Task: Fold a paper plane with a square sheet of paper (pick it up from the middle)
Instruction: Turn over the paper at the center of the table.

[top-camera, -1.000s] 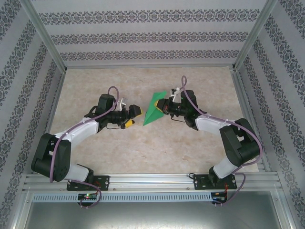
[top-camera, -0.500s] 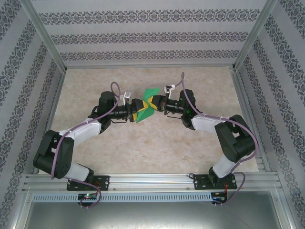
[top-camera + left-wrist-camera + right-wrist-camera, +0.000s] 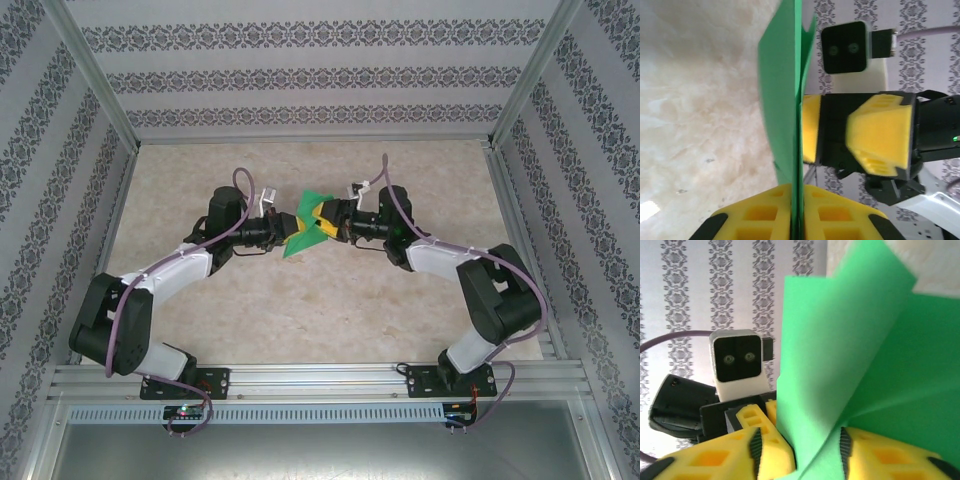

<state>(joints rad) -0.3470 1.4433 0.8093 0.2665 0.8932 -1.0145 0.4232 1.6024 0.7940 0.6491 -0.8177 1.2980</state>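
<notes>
The left gripper (image 3: 796,200) clenches one edge of the square sheet of paper (image 3: 782,100), folded, above the middle of the table (image 3: 300,320). The right gripper (image 3: 800,452) stands parted around its opposite edge, with bare surface all around.

The left gripper (image 3: 796,202) pinches the near edge of the square sheet of paper (image 3: 782,100), which is folded and seen edge-on; the right gripper (image 3: 840,132) sits just beside it.

A beige marbled table (image 3: 300,310) lies inside walls (image 3: 300,75) of striped, ornamented wallpaper; a ribbed aluminium rail (image 3: 320,378) runs along its near edge.
</notes>
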